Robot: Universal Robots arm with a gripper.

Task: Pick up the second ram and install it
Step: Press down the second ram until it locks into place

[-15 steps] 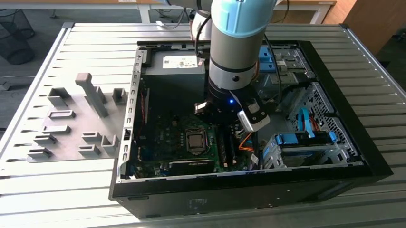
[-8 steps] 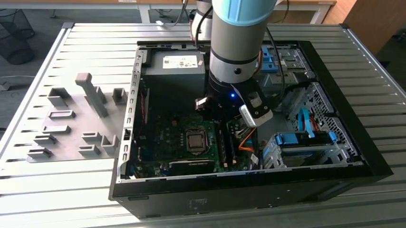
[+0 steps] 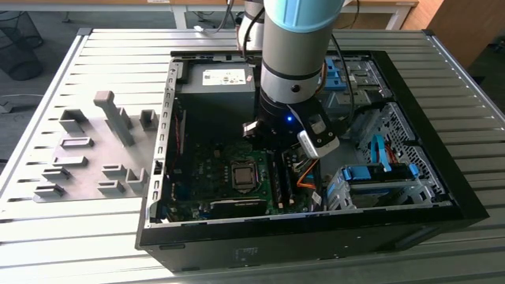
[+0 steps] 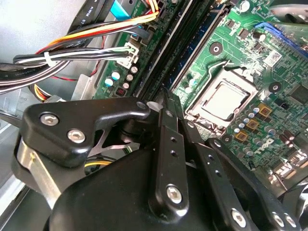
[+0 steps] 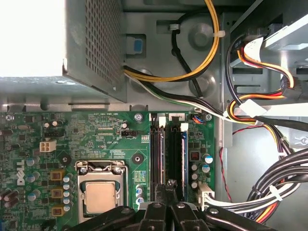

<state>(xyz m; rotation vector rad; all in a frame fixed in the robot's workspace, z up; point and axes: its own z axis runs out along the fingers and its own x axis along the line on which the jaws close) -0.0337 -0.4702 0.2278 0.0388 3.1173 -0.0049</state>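
One ram (image 5: 184, 154) stands upright in a black slot on the motherboard (image 5: 106, 139), its blue edge up. In the first wrist view your gripper (image 5: 171, 185) sits just beside it, over the neighbouring slot. The fingers are pressed together and hold nothing that you can see. Whether the tips touch the stick is unclear. All of this is inside the open computer case (image 3: 316, 236).

A white logo stands on the motherboard (image 5: 96, 139); the power supply (image 3: 205, 90) label is unreadable
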